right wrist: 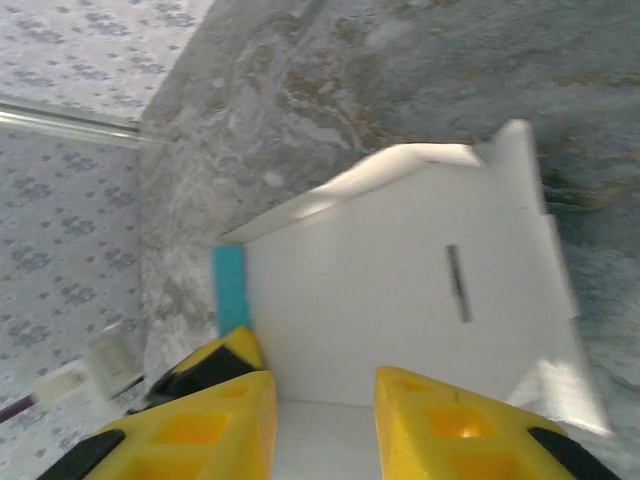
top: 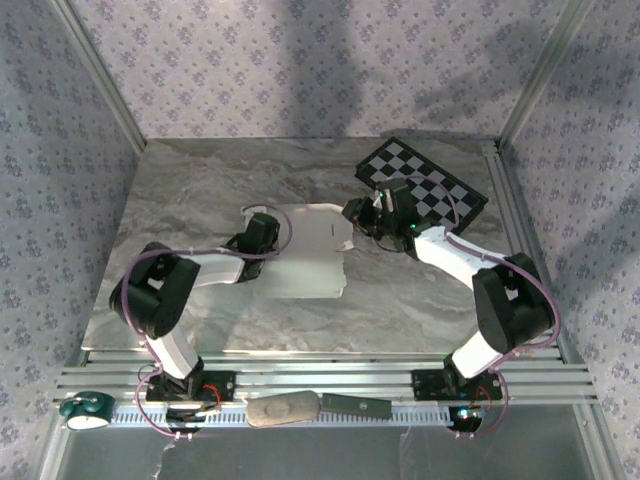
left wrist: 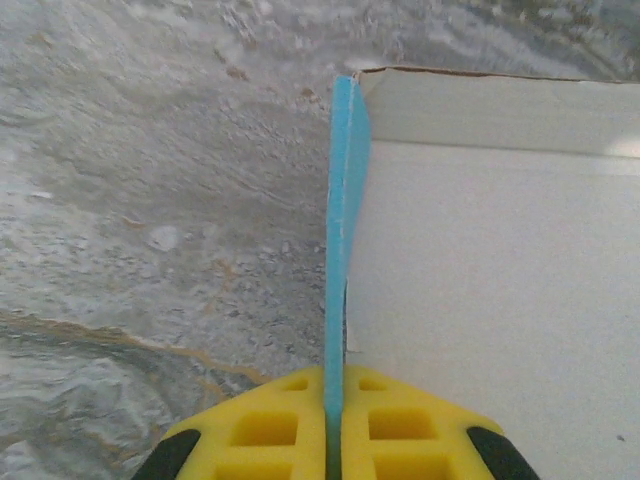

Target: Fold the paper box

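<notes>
The paper box lies as a flat card sheet, white side up, in the middle of the marble table. My left gripper is at its left edge. In the left wrist view the yellow fingers of my left gripper are shut on a raised turquoise flap, which stands on edge beside the white panel. My right gripper is at the sheet's right edge. In its wrist view my right gripper is open, with the white card showing through the gap and the turquoise flap beyond.
A black-and-white checkerboard lies at the back right, just behind the right arm. Patterned walls close in the table on three sides. On the front rail lie a teal roll and a beige object.
</notes>
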Robot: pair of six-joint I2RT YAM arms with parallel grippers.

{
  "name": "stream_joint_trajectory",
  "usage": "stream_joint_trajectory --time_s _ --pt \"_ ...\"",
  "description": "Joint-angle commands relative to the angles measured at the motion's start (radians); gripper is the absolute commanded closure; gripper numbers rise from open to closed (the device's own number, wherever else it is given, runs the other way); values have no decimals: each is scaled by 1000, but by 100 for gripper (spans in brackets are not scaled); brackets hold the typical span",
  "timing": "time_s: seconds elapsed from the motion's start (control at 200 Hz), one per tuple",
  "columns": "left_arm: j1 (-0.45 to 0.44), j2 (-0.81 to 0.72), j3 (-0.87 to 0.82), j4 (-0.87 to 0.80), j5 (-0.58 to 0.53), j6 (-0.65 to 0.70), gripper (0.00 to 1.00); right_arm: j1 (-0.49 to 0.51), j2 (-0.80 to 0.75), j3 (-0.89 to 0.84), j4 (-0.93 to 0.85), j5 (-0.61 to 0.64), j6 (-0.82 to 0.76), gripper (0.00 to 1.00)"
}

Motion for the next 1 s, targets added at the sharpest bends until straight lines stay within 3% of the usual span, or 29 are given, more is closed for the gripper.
stream_joint_trajectory --time_s 0.0,0.19,0.305,0.56,0.77,0.999 --pt "-12 -68 -71 145 -24 82 100 4 -17 68 -137 56 64 65" --pt "-73 -113 -177 389 -103 195 100 106 -14 137 -184 107 371 52" --pt "-106 -131 -209 470 -173 203 100 175 1 141 -104 164 579 44" --pt "-167 -162 -231 579 -254 241 100 172 130 161 67 130 953 40" --pt "-193 -198 -226 580 -264 307 100 141 156 291 -10 135 992 38" --pt "-208 -201 -207 564 -279 339 100 142 152 319 -39 144 1003 40"
